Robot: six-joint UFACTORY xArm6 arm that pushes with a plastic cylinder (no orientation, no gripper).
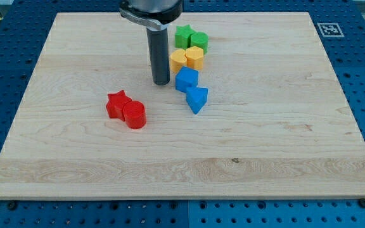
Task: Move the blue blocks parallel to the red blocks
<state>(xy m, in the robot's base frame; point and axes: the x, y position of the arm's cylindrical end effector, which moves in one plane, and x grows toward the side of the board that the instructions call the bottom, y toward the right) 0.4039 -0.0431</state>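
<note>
Two blue blocks sit near the board's middle: a blue cube-like block point(186, 80) and, just below and to its right, a blue triangular block point(197, 99), touching it. Two red blocks lie to the lower left: a red star point(118, 104) and a red cylinder point(134, 115), touching each other. My tip point(161, 83) rests on the board just left of the blue cube-like block, close beside it, and up and right of the red blocks.
Two yellow blocks point(188, 59) sit directly above the blue ones. A green star point(183, 35) and another green block point(199, 40) sit above those. The wooden board point(296, 126) lies on a blue perforated table, with a marker tag point(328, 29) at the top right.
</note>
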